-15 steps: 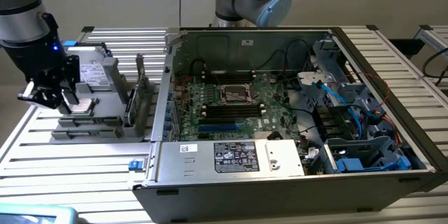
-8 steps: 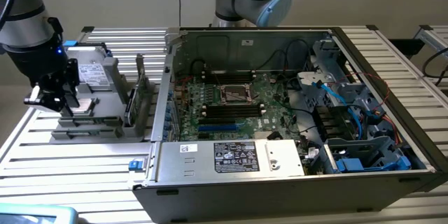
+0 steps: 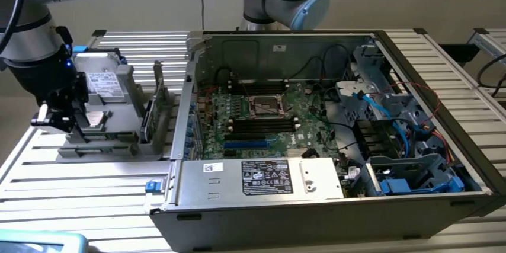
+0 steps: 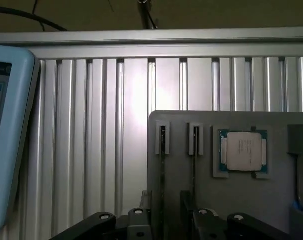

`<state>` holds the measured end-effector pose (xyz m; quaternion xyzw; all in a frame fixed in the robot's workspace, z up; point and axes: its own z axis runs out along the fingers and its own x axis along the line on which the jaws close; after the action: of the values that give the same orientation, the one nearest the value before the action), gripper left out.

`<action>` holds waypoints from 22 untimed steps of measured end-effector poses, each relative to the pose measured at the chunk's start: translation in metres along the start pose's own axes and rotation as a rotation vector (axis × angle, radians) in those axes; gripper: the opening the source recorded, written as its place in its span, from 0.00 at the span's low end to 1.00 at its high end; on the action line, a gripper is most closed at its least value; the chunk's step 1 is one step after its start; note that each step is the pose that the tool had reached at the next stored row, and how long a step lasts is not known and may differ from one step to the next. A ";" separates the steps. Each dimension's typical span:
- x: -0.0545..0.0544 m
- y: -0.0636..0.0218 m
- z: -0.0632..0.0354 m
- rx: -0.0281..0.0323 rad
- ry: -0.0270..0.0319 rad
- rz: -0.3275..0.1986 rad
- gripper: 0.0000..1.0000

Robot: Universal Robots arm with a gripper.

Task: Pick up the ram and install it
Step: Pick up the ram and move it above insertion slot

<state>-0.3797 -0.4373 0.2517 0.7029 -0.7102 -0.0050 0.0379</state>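
Two sticks (image 4: 195, 160) stand in the tray (image 4: 276, 200); my open tool (image 4: 165, 207) hangs over the ram (image 4: 162, 160), ungripped, so pick-up calls for centring.

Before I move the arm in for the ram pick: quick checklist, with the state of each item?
1. Ram waiting in place: ok. Two ram sticks stand on edge in the gray holder.
2. Arm at the pick spot: ok. The gripper hangs low over the holder, and in the wrist view one stick runs in under it.
3. Grip on a stick: not yet.
4. Access to the board: ok. The computer case lies open and the motherboard is exposed.
5. Free slot for the stick: cannot tell. The black slots are there, but whether they are filled does not show.
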 end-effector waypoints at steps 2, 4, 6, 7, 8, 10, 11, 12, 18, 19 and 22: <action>0.005 -0.0002 0.0019 0.0003 -0.0003 -0.007 0.36; 0.008 -0.0003 0.0034 0.0008 -0.0001 -0.016 0.36; 0.015 -0.0005 0.0058 0.0044 -0.0012 -0.018 0.36; 0.017 -0.0007 0.0073 0.0057 -0.0027 -0.018 0.36; 0.019 -0.0012 0.0087 0.0063 -0.0047 -0.018 0.36; 0.020 -0.0039 0.0115 0.0069 -0.0082 -0.017 0.36; 0.020 -0.0057 0.0128 0.0068 -0.0098 -0.016 0.36; 0.020 -0.0073 0.0142 0.0067 -0.0115 -0.014 0.36; 0.019 -0.0157 0.0221 0.0064 -0.0244 -0.001 0.36; 0.018 -0.0162 0.0236 0.0063 -0.0248 0.000 0.36; 0.014 -0.0170 0.0286 0.0060 -0.0254 0.003 0.36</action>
<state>-0.3646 -0.4532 0.2228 0.7019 -0.7117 -0.0118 0.0267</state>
